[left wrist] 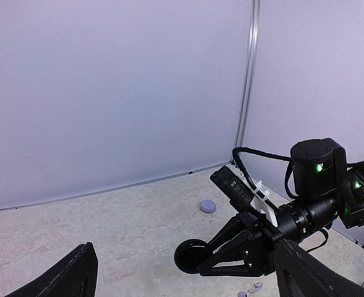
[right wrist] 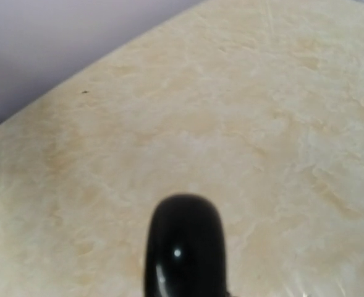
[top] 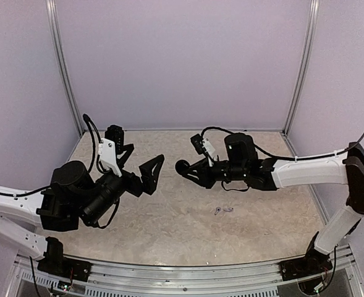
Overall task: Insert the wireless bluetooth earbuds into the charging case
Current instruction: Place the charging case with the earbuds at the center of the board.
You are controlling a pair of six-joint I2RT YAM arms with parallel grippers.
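Plain pale-lavender walls [top: 182, 62] box in a beige, marble-veined table [top: 262, 216], matte and flat. Two white-and-black arms reach in: the left arm [top: 76, 198] from the near left, the right arm [top: 305, 170] sweeping across from the right. The left gripper [top: 146, 154] hangs above the table with its black triangular fingers [top: 152, 173] spread wide, nothing between them. Facing it, the right gripper [top: 191, 169] is pinched nearly closed on a glossy black disc [left wrist: 190, 256] at its tips, round and smooth. And the charging case [left wrist: 207, 206]? A small round lavender puck lying closed on the table toward the back wall, beyond the right gripper, well apart from both grippers. The earbuds [top: 219, 210] are not in it: two tiny pale pieces lying side by side on the bare table, nearer the front.
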